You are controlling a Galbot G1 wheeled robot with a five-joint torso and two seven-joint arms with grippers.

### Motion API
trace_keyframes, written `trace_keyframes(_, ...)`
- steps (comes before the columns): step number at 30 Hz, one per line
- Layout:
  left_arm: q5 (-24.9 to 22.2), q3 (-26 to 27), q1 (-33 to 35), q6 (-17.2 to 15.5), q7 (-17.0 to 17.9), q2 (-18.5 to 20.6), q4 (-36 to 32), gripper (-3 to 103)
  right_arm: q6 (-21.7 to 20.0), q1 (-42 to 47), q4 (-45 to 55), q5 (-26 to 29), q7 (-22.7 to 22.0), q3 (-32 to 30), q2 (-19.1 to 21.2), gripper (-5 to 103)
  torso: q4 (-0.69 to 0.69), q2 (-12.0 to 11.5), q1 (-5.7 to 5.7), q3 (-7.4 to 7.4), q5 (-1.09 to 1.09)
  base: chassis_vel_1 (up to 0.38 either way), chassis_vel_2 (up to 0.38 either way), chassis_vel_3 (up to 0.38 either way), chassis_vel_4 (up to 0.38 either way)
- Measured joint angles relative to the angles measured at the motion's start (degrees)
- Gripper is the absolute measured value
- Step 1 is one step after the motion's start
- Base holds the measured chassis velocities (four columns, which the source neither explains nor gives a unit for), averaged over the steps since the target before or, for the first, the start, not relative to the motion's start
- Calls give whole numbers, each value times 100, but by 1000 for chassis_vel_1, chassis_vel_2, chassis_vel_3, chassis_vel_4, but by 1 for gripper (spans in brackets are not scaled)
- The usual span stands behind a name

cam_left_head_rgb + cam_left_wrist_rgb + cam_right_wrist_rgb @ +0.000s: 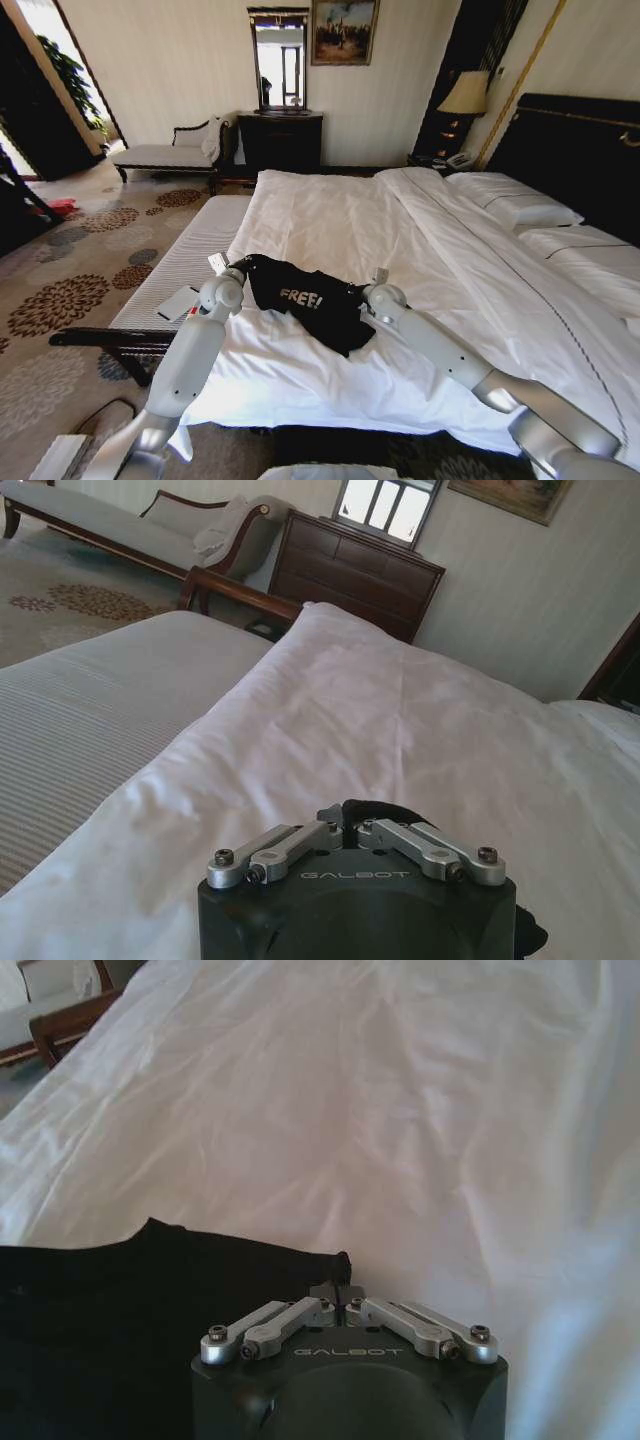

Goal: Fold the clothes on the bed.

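The black T-shirt [305,300] with white "FREE!" lettering hangs bunched between my two grippers, over the near part of the bed's white duvet [400,230]. My left gripper [240,268] is shut on the shirt's left edge. In the left wrist view its fingers [300,842] meet on a bit of black cloth [378,810]. My right gripper [368,292] is shut on the shirt's right edge. The right wrist view shows that gripper [341,1298] pinching the hem of the black fabric [120,1310], which spreads away from it over the white sheet [400,1110].
A pale striped bench [190,255] runs along the bed's left side with a white card [178,303] on it. Pillows [520,205] and the dark headboard [580,150] are at the right. A chaise [170,155] and dark dresser [280,140] stand by the far wall.
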State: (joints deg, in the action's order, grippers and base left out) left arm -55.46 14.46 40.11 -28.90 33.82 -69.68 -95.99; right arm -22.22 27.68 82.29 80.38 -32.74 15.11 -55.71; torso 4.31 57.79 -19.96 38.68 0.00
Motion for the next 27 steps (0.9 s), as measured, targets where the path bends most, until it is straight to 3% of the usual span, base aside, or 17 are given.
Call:
trace_keyframes(10,-5,192,149,149,-125,147,-293,1,1020,433,415,-528,817,-721,99,0,0,0,0,0,0,0,0,0,0)
trace_keyframes(13,-3,403,339,392,-356,355,-673,1,1576,705,710,-897,1325,-1241,108,0,-1,0,0,0,1,0,0,0,0)
trace_keyframes(19,-60,788,634,728,-512,712,-1357,1,2164,1207,1455,-1128,1884,-2150,162,0,-2,0,0,0,-2,0,0,0,0)
trace_keyframes(27,-253,1264,981,1002,-730,1323,-2364,1,2660,2046,2572,-1375,2433,-3069,500,0,1,1,0,0,0,0,0,0,0)
